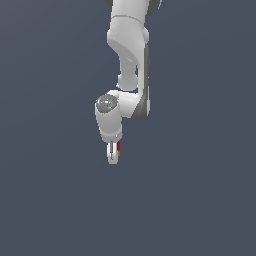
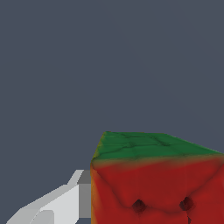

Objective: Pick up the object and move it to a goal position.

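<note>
With the gripper (image 1: 114, 152) clamped on the object (image 1: 118, 148), transport is underway; next, carry it steadily to the goal.

Open grey space on every side of the claw (image 1: 113, 154): nothing beside it, nothing under it, nothing farther out toward either edge of the exterior view. Only the arm (image 1: 128, 65) itself rising above the claw, closing off that way. Between the fingers, a small block (image 1: 118, 148), red with a green face in the wrist view, filling the gap and touching one white finger (image 2: 57, 205). Beyond the block, plain empty grey.
</note>
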Robot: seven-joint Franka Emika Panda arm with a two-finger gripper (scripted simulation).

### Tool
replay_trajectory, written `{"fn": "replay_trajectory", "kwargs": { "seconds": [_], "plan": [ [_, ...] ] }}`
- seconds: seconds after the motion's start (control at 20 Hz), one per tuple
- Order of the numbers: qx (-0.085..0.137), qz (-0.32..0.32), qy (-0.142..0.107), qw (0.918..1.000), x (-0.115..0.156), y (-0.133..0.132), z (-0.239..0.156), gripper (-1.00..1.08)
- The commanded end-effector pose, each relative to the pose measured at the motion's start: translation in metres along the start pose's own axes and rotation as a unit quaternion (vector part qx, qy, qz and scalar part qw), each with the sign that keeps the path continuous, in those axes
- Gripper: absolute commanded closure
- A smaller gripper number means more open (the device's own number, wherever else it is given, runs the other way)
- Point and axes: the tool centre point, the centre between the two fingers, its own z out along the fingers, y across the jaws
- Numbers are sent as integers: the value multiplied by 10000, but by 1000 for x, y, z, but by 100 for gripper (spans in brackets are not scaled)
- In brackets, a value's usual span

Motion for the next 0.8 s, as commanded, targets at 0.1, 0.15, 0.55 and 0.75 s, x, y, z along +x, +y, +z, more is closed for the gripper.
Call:
{"fn": "replay_trajectory", "kwargs": {
  "seconds": [0.1, 0.15, 0.55, 0.75],
  "plan": [
    [15, 1, -1, 10000, -4, 0, -29, 108],
    [14, 3, -2, 10000, -5, 1, -37, 108],
    [11, 9, -1, 10000, -17, 4, -121, 108],
    [9, 14, 5, 10000, -24, 6, -170, 108]
  ]
}}
